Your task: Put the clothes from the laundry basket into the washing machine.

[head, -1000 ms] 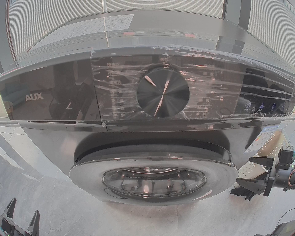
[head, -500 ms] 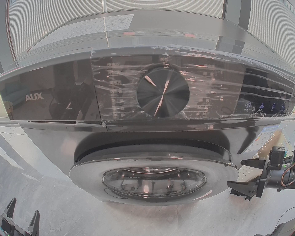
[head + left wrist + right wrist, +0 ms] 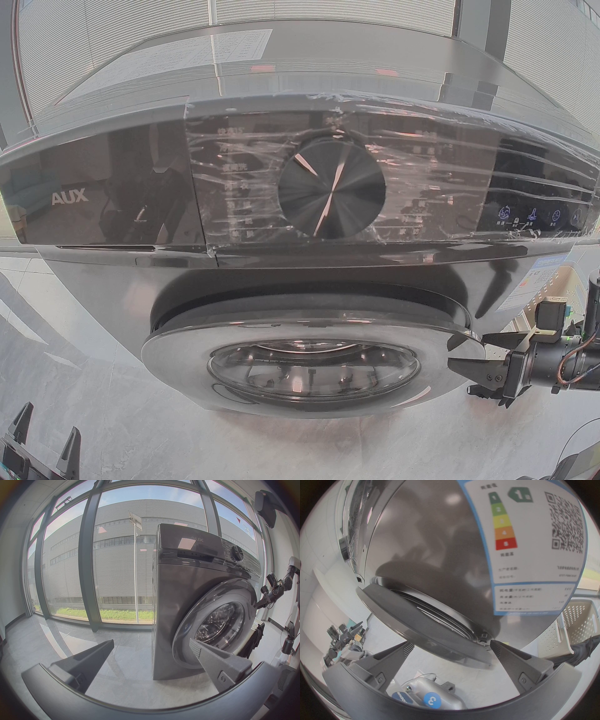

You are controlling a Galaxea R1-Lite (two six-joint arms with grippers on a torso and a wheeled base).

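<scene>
One washing machine (image 3: 125, 294) faced two grippers, both with jaws released. The right gripper (image 3: 472, 351) sat at the rim of its one door (image 3: 312, 400), the left gripper (image 3: 50, 419) well apart.

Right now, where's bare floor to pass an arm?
Bare floor lies below the door, between the left gripper and right gripper, and left of the washer toward the windows. Crowded on the right: basket and dark clothes.

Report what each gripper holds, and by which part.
Nothing is held. The right gripper is open beside the washing machine door; the left gripper is open too.
</scene>
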